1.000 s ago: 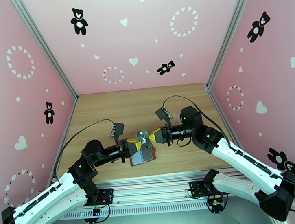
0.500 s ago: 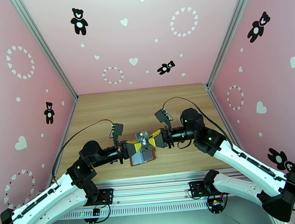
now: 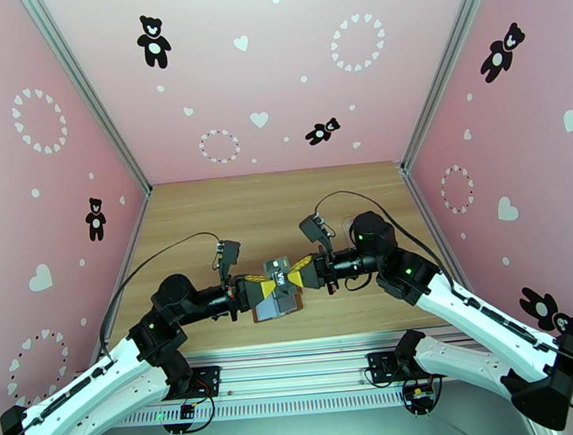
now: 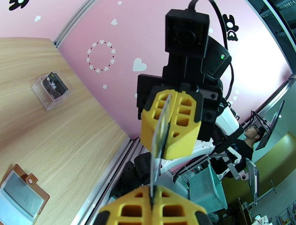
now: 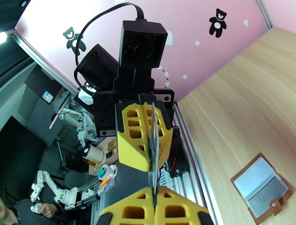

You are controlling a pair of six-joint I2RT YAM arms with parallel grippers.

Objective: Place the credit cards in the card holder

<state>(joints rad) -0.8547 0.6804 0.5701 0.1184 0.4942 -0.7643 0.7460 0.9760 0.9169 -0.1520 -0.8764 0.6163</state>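
One dark credit card (image 3: 277, 266) with pale print hangs in the air between both grippers. My left gripper (image 3: 264, 284) is shut on its left edge and my right gripper (image 3: 296, 273) is shut on its right edge. In the left wrist view the card (image 4: 158, 155) runs edge-on from my own fingertips (image 4: 151, 200) up into the right gripper (image 4: 169, 126). The right wrist view gives the mirror of this: card (image 5: 152, 151), own gripper (image 5: 153, 201), left gripper (image 5: 146, 137). The brown card holder (image 3: 286, 307) lies open on the table just below, its greyish pockets up (image 4: 20, 192) (image 5: 259, 185).
A clear plastic box (image 4: 51, 89) with another dark card inside stands on the wooden table to the right rear, partly behind the right arm (image 3: 345, 227). Pink walls close in three sides. The metal rail (image 3: 297, 356) runs along the near edge.
The right arm has shifted a little left and nearer to the left gripper. The card stays held between the two grippers above the card holder.
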